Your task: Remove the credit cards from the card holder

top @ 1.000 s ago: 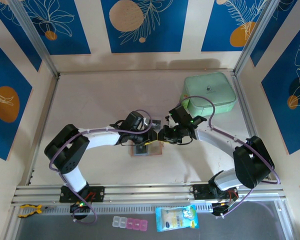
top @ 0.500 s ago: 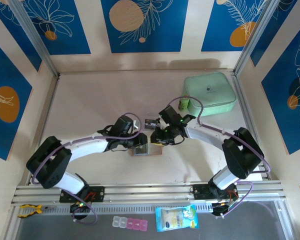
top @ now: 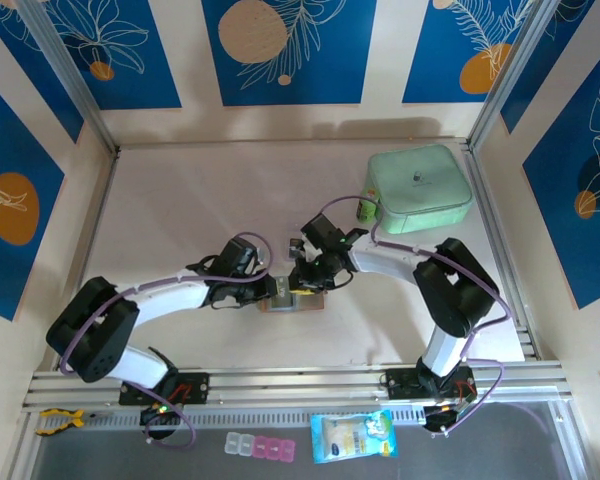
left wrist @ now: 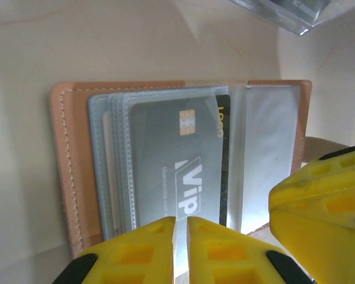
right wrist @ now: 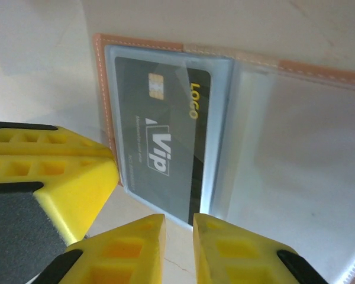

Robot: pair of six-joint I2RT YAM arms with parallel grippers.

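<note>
The card holder lies open on the table, tan leather with clear grey pockets. A dark grey credit card printed "Vip" sits in the top pocket, and a black card edges out behind it. My left gripper is closed to a thin slit over the near edge of that card in its sleeve. My right gripper hovers at the holder's other edge, its jaws slightly apart with bare table in the gap. Another small dark card lies just behind.
A mint-green zip case stands at the back right with a small green item by it. Pill boxes and a blue packet lie on the front ledge. Metal rails frame the table.
Both arms have shifted left at the card holder, and the right one has dropped. The left jaws have narrowed from well apart to a slit; the right gripper has shifted left.
</note>
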